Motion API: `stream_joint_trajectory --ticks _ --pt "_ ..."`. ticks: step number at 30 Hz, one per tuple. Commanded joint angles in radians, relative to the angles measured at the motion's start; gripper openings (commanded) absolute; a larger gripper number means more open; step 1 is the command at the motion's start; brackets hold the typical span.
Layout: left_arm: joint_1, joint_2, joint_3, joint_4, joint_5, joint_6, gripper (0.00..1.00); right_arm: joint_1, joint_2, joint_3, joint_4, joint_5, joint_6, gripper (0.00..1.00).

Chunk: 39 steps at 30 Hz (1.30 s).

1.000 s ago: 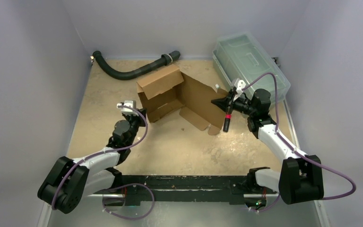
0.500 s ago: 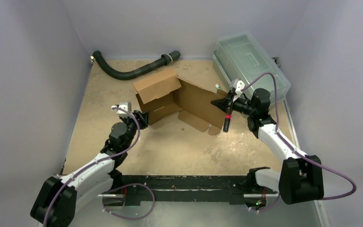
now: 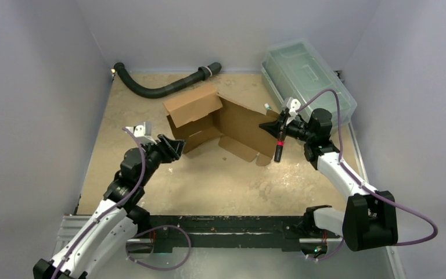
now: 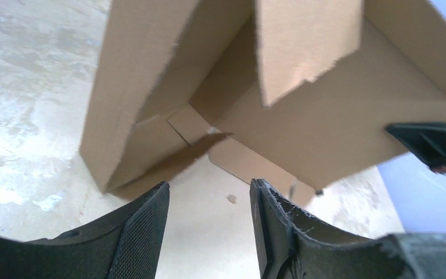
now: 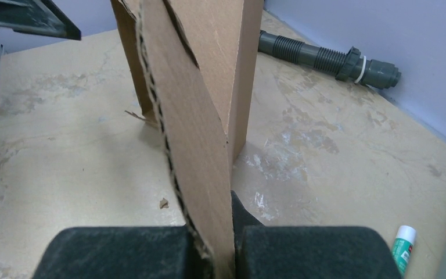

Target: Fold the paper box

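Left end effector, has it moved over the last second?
Yes. The left end effector has drawn back toward the near-left, farther from the black hose, and now sits open facing the paper box corner.

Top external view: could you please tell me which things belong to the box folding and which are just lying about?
Job: paper box; right gripper, shut on it; left gripper, open.
Lying about: dark hose; clear bin; small white tube.

High rear overview facing down, both wrist views close, sharing paper box [image 3: 232,122]
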Motion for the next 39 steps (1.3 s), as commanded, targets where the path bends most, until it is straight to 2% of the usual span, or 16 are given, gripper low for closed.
stream_joint_trajectory --ticks 1,5,9,13,17,21,28,39 --pt "-0.005 -0.05 0.153 -0.223 0.16 -0.017 0.55 0.006 -0.02 0.04 -0.006 0.003 -0.018 0.0" --pt "-0.005 -0.041 0.333 -0.339 0.209 0.068 0.62 0.005 -0.02 0.039 -0.007 0.002 -0.017 0.0" --pt "-0.005 0.0 0.491 -0.353 0.219 0.138 0.79 0.005 -0.02 0.041 -0.011 -0.006 -0.018 0.0" --pt "-0.005 0.143 0.652 -0.378 0.231 0.258 0.82 0.006 -0.021 0.048 -0.029 -0.018 -0.02 0.0" --pt "-0.005 0.345 0.83 -0.427 0.298 0.532 0.83 0.006 -0.02 0.049 -0.028 -0.026 -0.019 0.0" --pt "-0.005 0.483 0.964 -0.446 0.295 0.782 0.84 0.006 -0.02 0.051 -0.028 -0.027 -0.016 0.0" --pt "-0.019 0.634 1.048 -0.514 0.369 1.101 0.85 0.005 -0.019 0.052 -0.03 -0.027 -0.016 0.0" --pt "-0.171 0.746 1.018 -0.518 0.067 1.37 0.86 0.006 -0.01 0.053 -0.028 -0.029 -0.011 0.0"
